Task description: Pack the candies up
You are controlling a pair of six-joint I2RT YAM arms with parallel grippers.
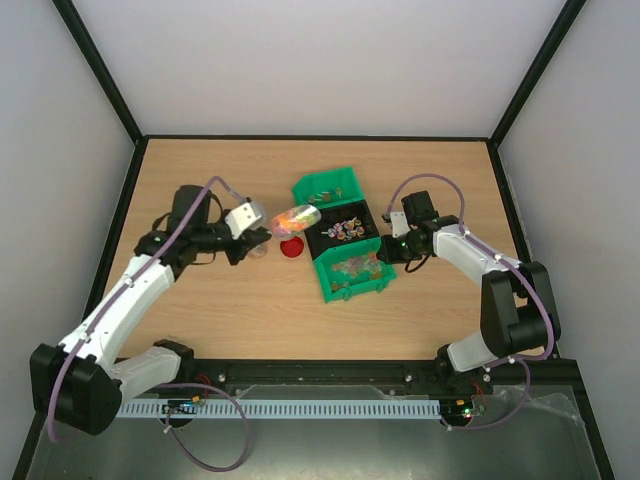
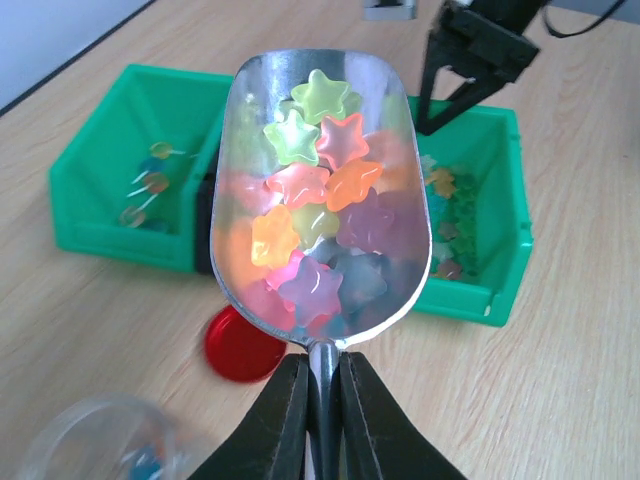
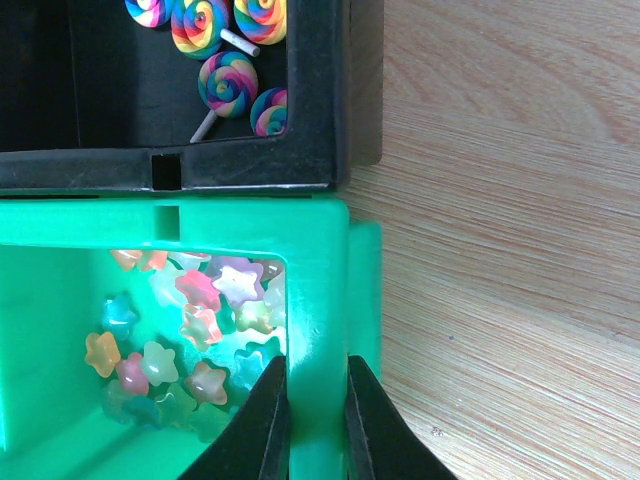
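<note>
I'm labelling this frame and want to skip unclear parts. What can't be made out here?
- Left wrist view: jar blurred, cut by the bottom edge.
- Left wrist view: handle of the scoop hidden between the jaws of the left gripper.
- Right wrist view: green bin cut by the left and bottom edges; its wall hides some candies.
- Top view: contents of the black bin too small.
</note>
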